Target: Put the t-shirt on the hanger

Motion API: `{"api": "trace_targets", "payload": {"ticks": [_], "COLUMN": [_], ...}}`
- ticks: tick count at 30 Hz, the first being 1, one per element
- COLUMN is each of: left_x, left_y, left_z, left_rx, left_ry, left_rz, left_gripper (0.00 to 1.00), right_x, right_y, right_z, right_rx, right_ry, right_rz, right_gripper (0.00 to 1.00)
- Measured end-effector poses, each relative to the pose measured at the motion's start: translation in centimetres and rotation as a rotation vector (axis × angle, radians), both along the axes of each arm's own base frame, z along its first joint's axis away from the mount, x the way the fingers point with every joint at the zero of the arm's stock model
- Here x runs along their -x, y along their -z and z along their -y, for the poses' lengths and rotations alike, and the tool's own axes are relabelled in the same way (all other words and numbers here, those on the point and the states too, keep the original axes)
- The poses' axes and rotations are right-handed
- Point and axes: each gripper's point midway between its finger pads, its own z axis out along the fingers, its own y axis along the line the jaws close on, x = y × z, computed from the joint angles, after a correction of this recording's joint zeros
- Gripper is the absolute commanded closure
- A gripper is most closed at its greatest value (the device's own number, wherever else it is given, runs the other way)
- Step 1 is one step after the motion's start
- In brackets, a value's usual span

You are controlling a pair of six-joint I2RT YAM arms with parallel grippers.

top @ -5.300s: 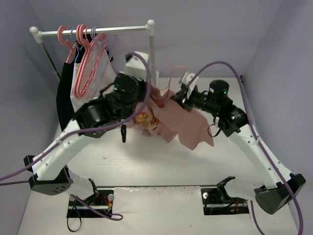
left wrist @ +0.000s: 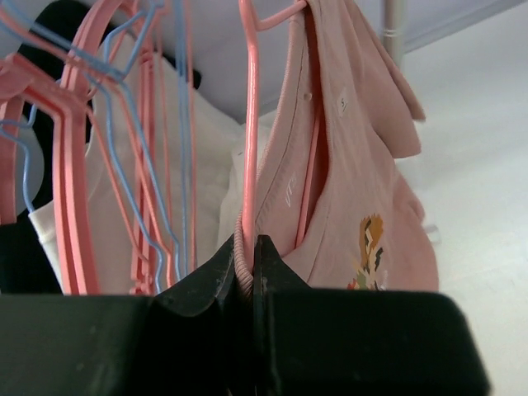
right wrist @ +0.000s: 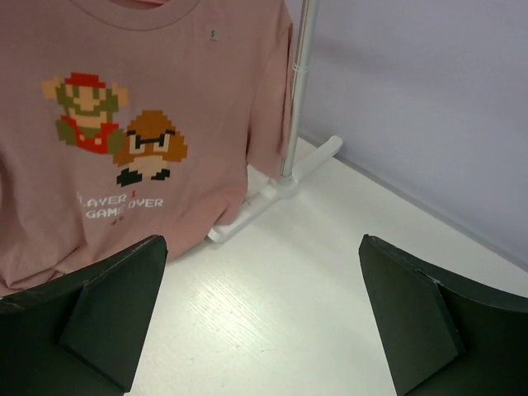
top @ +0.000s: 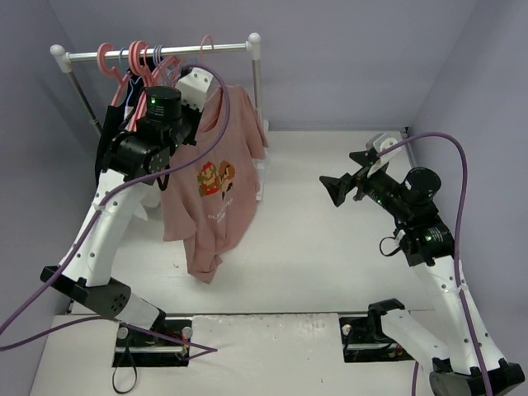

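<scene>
The salmon-pink t-shirt [top: 211, 186] with its cartoon print [right wrist: 115, 136] hangs full length beside the rack's right post. The thin pale-pink hanger [left wrist: 250, 124] runs inside its neck, and its hook [top: 206, 41] rises to the rail. My left gripper [left wrist: 246, 262] is shut on the shirt's ribbed collar together with the hanger's arm, up at the shirt's shoulder [top: 210, 89]. My right gripper [top: 341, 186] stands wide open well to the right of the shirt, with nothing between its fingers [right wrist: 124, 289], only bare table below.
The rail [top: 157, 54] carries several coral and blue hangers [top: 136, 78], with a black garment [top: 106, 169] and a white garment [left wrist: 206, 157] at the left. The rack's right post [right wrist: 299, 82] and white foot [right wrist: 272, 194] stand just behind the shirt.
Before, both grippers held the shirt bunched over the table's middle. Now the left gripper has carried it up to the rail, and the right gripper has let go and drawn back right.
</scene>
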Motion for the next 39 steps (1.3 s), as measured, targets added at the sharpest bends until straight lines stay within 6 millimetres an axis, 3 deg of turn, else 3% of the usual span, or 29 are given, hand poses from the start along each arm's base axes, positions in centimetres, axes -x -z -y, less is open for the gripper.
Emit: {"api": "trace_targets", "payload": {"ticks": [8,13,21,28,30,32,35,39], "left_x": [-4.2,-8.1,-11.9,-11.1,-10.6,-10.2,-9.6,-7.7], "left_y": [1.1,1.5,5.2,9.9,10.5,10.3,8.8,5.0], "left_z": [-1.8,-0.7,1.0,1.1,0.8,0.6,0.3,-0.3], "left_rx": [0.047,0.072,0.095,0.125,0.128,0.139,0.151,0.181], "left_ry": [-0.105,-0.105,-0.096,-0.114,-0.122,-0.133,-0.136,-0.128], "left_rz": [-0.006,0.011,-0.041,-0.103,-0.107,-0.101,-0.075,-0.024], "left_gripper": [1.0,1.0,1.0,0.77,0.53,0.42,0.35,0.3], "right_x": [0.8,1.2,1.5,1.5,1.5,1.5,1.3,0.7], "right_y": [0.2,0.6,2.1,2.6,2.6,2.6,2.7,2.7], "right_z": [-0.9,-1.2,-1.6,-1.7,-1.8,-1.8,-1.6,-0.8], "right_rx": [-0.001,-0.002,-0.003,-0.005,-0.006,-0.008,-0.013,-0.028], "right_ry": [-0.034,-0.046,-0.057,-0.056,-0.056,-0.053,-0.035,0.027], "right_rz": [0.002,-0.005,-0.04,-0.054,-0.056,-0.059,-0.064,-0.076], "right_gripper": [0.0,0.0,0.0,0.0,0.0,0.0,0.0,0.0]}}
